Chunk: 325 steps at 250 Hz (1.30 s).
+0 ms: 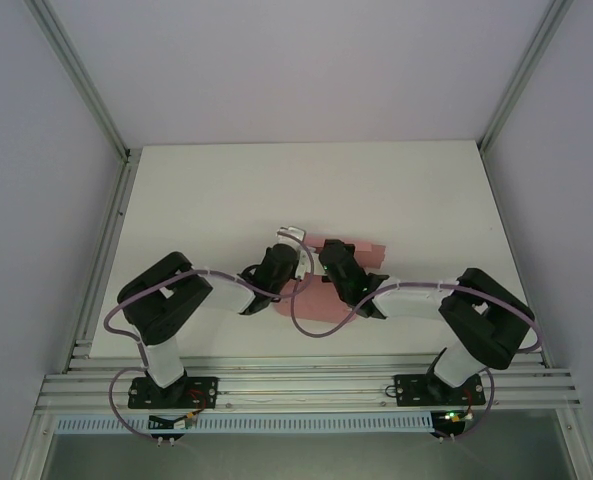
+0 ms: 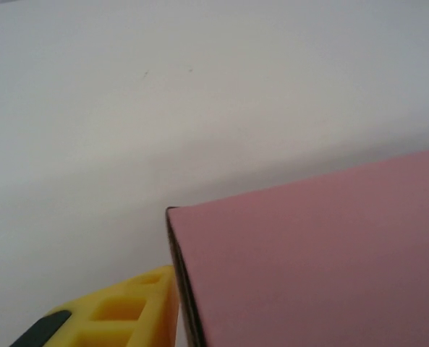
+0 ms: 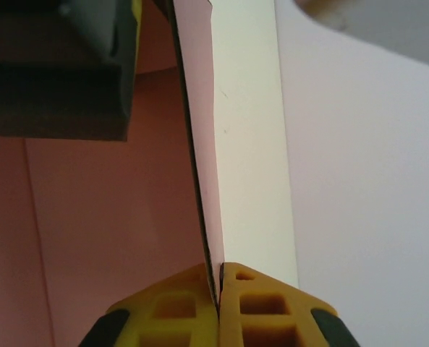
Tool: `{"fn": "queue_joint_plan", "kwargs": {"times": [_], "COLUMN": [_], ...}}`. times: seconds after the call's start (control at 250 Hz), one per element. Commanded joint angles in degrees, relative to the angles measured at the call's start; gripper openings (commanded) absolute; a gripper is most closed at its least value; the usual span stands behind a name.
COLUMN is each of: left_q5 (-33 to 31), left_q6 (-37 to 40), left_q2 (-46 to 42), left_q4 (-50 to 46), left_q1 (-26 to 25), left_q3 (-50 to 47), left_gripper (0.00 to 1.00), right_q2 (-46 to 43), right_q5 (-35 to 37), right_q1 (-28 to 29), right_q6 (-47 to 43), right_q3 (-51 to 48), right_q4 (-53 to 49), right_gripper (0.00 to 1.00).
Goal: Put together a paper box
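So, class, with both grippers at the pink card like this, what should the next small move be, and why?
Probably close the left gripper on the paper box panel. The right gripper pinches a thin card edge with jaws shut, while in the left wrist view a yellow finger sits beside the panel's edge, so a second hold would steady it for folding.

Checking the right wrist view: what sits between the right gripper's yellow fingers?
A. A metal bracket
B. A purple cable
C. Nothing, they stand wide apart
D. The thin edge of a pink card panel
D: the right gripper has its yellow fingers pressed together on the thin edge of an upright panel of the paper box.
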Motion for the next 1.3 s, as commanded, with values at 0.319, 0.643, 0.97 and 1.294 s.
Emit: {"fn": "queue_joint_plan", "kwargs": {"times": [0.319,0.643,0.97,1.294], "left_q5": [-13.7,-7.4,1.4,2.8], "left_q6": [-0.7,-2.3,-3.5,-3.7], "left_q2": [1.4,-0.9,-7.7,-13.6], "left_q4": [-2.5,-5.0,-10.3,-11.7], "left_q1": [-0.7,-0.7,-0.7,-0.7], "left_q3": [-0.1,-2.2,-7.5,-7.6], "left_gripper": [0.00,0.43,0.58,0.27], "right_q2": [3.8,3.9,4.7,2.1], "right_q5": [-6.0,-6.2,-4.9,-4.0], "right_q1": [2.0,1.7,1.0,1.0], "right_q6": [7.2,9.6,9.5,6.2], "right_q3": [-0.9,0.5,0.7,1.0], "right_q4": [-11.7,-13.8,-14.0,-10.2], "right_gripper": [0.00,0.00,0.00,0.00]}}
